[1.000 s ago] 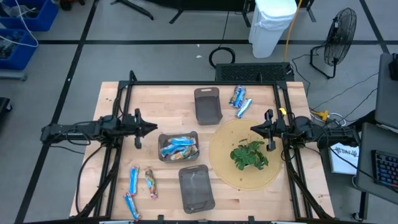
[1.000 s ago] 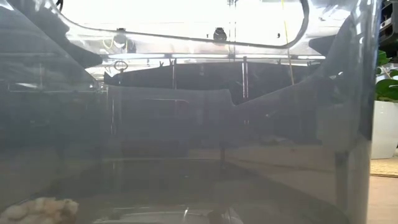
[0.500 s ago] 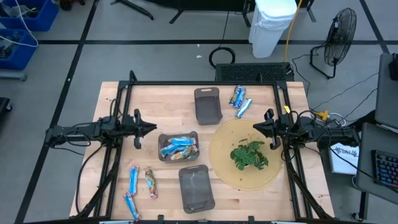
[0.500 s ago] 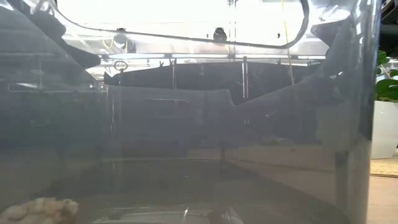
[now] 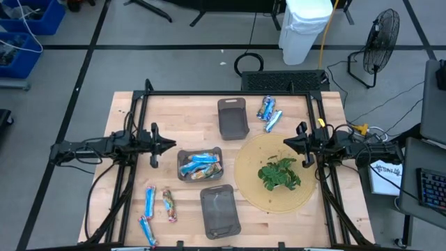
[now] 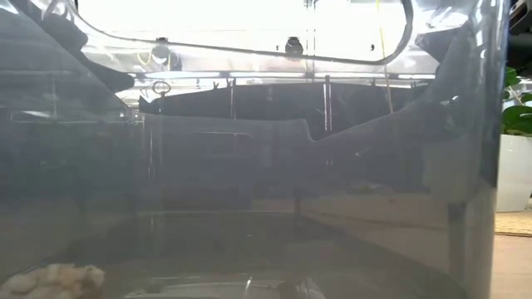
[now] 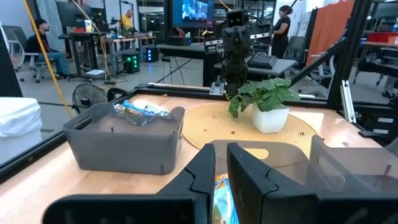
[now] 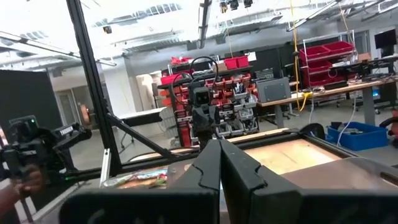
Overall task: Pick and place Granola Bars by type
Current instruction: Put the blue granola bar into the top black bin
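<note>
Both arms hover level, left gripper facing right gripper.

Grey floor w/ dark lines running across; white bin & fan standing behind table; ceiling lights glaring overhead.

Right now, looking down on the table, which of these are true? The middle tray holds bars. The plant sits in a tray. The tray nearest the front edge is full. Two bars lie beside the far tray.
1. The middle tray holds granola bars: true.
2. The plant sits in a tray: false, it stands on the round mat.
3. The front tray is full: false, no bars in it.
4. Two bars lie beside the far tray: false, three do.
</note>
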Available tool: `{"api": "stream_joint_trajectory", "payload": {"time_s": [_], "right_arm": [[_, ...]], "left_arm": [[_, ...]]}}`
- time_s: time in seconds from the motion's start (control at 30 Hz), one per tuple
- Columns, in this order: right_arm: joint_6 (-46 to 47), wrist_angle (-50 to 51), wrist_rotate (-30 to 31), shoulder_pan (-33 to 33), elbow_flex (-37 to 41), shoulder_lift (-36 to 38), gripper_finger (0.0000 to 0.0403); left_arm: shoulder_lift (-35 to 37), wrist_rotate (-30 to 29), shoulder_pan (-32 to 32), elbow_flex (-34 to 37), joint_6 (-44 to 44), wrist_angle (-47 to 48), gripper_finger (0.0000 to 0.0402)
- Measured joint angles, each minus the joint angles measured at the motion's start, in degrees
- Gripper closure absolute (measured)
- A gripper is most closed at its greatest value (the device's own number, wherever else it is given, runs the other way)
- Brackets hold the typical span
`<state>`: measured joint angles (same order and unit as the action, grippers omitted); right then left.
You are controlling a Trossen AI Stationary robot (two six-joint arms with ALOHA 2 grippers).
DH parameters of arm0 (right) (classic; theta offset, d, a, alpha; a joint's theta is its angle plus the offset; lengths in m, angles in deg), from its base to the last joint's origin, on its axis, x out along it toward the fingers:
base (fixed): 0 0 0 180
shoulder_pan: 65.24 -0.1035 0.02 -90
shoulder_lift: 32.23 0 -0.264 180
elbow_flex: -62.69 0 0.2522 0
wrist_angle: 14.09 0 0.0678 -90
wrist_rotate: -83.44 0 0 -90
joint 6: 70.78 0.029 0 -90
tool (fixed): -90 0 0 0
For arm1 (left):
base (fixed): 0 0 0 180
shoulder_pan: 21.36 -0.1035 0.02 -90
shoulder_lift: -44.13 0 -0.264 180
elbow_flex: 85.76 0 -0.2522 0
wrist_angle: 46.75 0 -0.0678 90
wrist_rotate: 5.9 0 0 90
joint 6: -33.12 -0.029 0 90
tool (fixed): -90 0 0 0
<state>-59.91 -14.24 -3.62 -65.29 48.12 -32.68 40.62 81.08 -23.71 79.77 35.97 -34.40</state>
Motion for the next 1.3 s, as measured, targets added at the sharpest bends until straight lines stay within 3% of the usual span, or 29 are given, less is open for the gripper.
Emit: {"api": "stream_joint_trajectory", "payload": {"time_s": [0.47,0.53,0.7,0.87,0.93,1.03,1.13,1.3], "right_arm": [[-1.18,1.27,0.32,0.0,0.01,0.0,0.0403],[-3.38,-0.73,2.87,-0.02,0.01,-0.07,0.0403],[-7.0,-4.81,17.52,0.0,-2.58,-4.23,0.0403],[-9.11,4.41,22.89,0.01,-16.26,-17.0,0.0403],[-8.94,12.41,28.48,0.39,-23.83,-24.0,0.0403],[-8.65,27.63,31.69,2.63,-35.51,-36.36,0.0403],[-9.79,39.64,30.86,7.22,-46.37,-48.02,0.0403],[-13.09,51.43,19.68,15.73,-56.05,-64.61,0.039]], "left_arm": [[-0.17,-0.01,0.0,0.17,-0.13,-1.42,0.0355],[-0.17,-0.01,0.0,0.17,-0.11,-1.39,0.0355],[-0.17,-0.01,0.0,0.19,-0.09,-1.7,0.0355],[-0.17,-0.01,0.0,0.17,0.0,-1.7,0.0355],[-0.17,-0.01,0.0,0.17,0.0,-1.73,0.0355],[-0.17,-0.01,0.0,0.17,0.0,-1.73,0.0355],[-0.17,-0.01,0.0,0.17,0.0,-1.73,0.0355],[-0.17,-0.01,0.0,0.17,0.0,-1.76,0.0355]]}}
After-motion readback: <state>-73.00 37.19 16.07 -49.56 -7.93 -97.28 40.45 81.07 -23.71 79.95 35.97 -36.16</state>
